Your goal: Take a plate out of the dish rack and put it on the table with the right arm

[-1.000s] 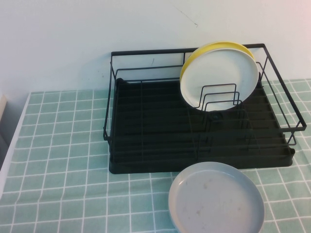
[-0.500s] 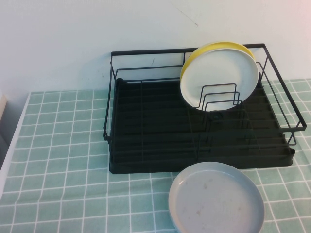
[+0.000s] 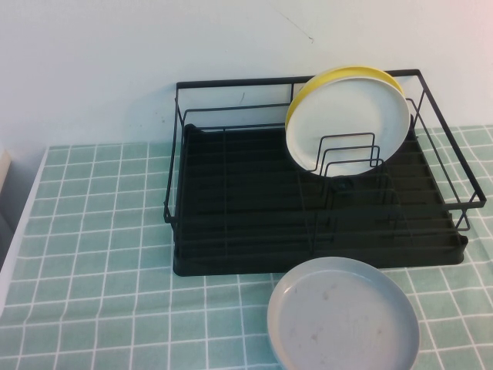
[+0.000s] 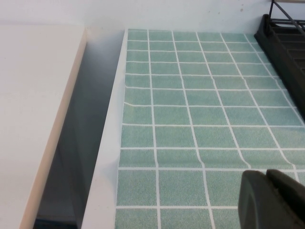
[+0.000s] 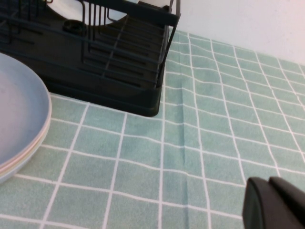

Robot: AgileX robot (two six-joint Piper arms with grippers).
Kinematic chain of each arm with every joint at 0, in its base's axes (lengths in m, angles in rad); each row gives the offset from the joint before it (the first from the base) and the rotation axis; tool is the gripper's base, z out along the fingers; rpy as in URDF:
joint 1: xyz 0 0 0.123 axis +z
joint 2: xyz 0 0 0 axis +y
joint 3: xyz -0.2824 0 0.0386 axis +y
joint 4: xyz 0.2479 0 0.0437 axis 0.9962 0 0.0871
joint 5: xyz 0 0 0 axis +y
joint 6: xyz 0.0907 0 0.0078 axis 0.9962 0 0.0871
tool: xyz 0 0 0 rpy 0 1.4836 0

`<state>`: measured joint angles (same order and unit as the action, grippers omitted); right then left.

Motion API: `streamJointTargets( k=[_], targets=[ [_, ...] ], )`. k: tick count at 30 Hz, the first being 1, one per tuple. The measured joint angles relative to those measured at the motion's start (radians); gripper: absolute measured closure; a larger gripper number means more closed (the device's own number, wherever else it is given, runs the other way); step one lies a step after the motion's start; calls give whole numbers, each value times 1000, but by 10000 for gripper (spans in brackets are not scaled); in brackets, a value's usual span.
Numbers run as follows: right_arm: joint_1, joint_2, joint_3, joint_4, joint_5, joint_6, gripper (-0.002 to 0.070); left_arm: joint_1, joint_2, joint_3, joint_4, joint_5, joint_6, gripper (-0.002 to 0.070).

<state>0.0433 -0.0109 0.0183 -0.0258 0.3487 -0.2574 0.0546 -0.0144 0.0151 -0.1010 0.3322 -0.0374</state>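
The grey plate [image 3: 343, 317] lies flat on the mint-green tiled table [image 3: 100, 231], just in front of the black dish rack [image 3: 246, 223] at its right end. It also shows in the right wrist view [image 5: 16, 109], resting on a pale pink plate rim [image 5: 19, 155]. My right gripper [image 5: 269, 183] is shut and empty, low over the tiles to the right of the plate and the rack's corner [image 5: 119, 90]. My left gripper [image 4: 269, 177] is shut and empty over the table's left part, away from the rack [image 4: 286, 43]. Neither arm shows in the high view.
A white plate [image 3: 348, 119] and a yellow plate behind it stand upright in the rack's wire dividers at the back right. The table's left edge [image 4: 107, 157] drops to a dark gap beside a white surface [image 4: 33, 95]. A white wall stands behind the rack.
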Motion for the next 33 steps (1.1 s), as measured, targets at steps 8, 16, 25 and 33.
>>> streamJointTargets(
  k=[8, 16, 25, 33],
  targets=[
    [0, 0, 0, 0, 0, 11, 678, 0, 0, 0, 0, 0, 0, 678],
    [0, 0, 0, 0, 2, 98, 678, 0, 0, 0, 0, 0, 0, 678],
    [0, 0, 0, 0, 2, 102, 678, 0, 0, 0, 0, 0, 0, 678],
    [0, 0, 0, 0, 2, 102, 678, 0, 0, 0, 0, 0, 0, 678]
  ],
)
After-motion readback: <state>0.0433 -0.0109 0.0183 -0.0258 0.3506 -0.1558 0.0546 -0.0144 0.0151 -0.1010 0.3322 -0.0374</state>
